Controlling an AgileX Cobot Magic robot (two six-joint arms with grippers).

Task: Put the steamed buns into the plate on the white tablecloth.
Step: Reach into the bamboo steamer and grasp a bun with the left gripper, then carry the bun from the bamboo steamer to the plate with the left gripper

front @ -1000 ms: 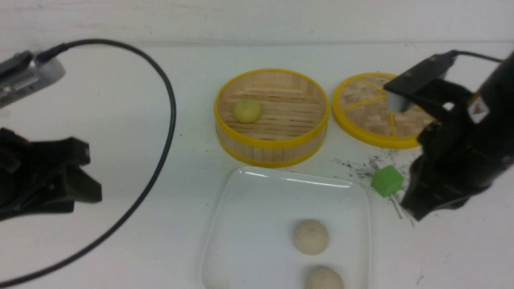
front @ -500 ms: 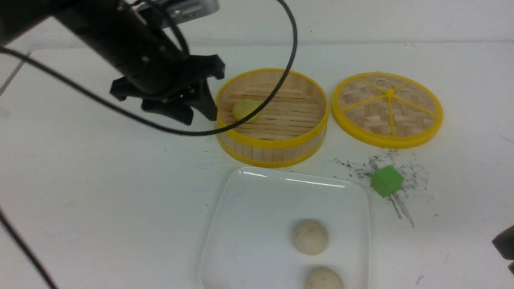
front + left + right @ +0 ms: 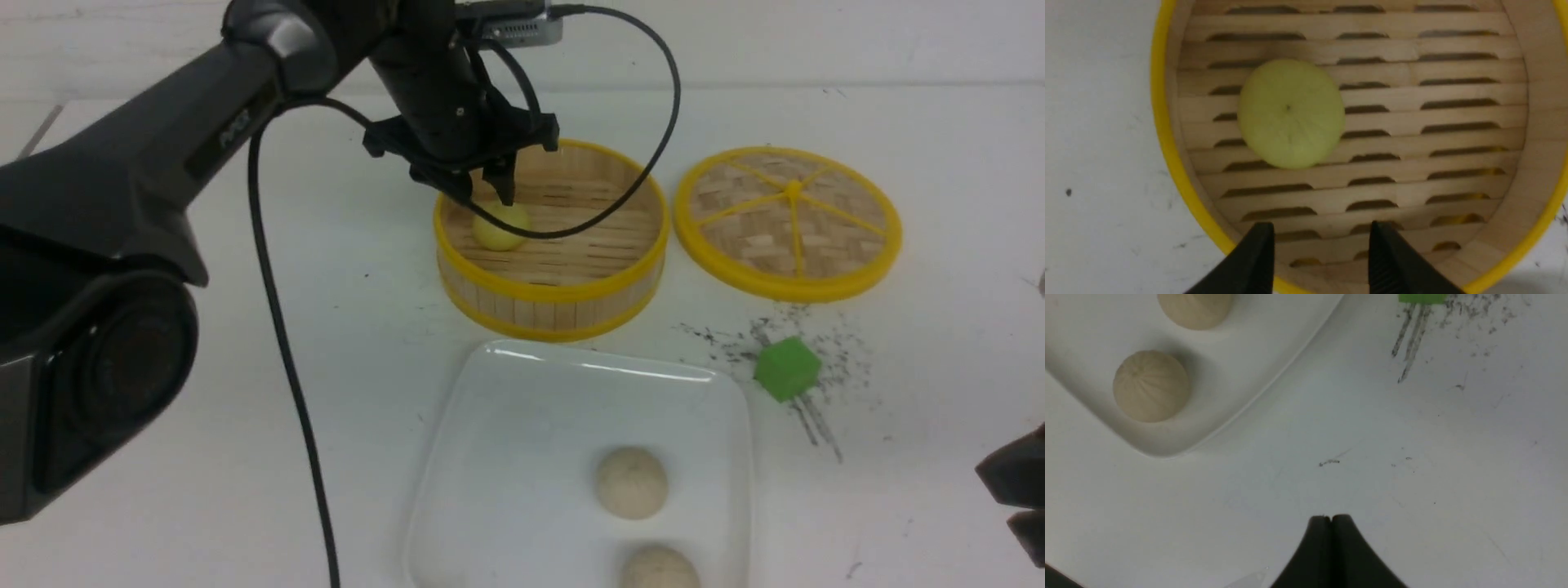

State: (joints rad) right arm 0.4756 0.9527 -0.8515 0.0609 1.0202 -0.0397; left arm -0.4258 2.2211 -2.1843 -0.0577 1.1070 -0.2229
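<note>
Left wrist view: the left gripper [image 3: 1321, 229] has its jaws spread with nothing between them. It hangs over the slatted floor of the steamer [image 3: 1164, 122].
Yellow bun: the yellow bun [image 3: 1291, 113] sits on the slats close to the wall on the robot's left. It lies ahead of the fingertips, not yet between them.
Step in hand: reaching into the steamer to take this last bun, by my reading.
Doing it well: centre the gap over the dome, then drop straight down so the fingers straddle its widest part. I cannot tell whether the present spread clears the bun, so opening wider first seems safer. Close gently, since the dough looks soft and round and may squash or roll out.
Watch for: the left finger has little room beside the wall and could catch the yellow rim. In the front view the cable [image 3: 674, 98] loops low across the steamer.
Plate: the plate [image 3: 522, 408] lies on the tablecloth [image 3: 384, 327] just in front of the steamer. Two speckled buns [image 3: 631, 482] are already on its right half and its left half is bare, a good place to set the bun down.
Right gripper: the right gripper [image 3: 1332, 519] is pressed together and empty, well above the cloth beside the plate's corner.
Nearby: the lid [image 3: 790, 220] and the green cube [image 3: 786, 368] lie to the right, clear of the path.
</note>
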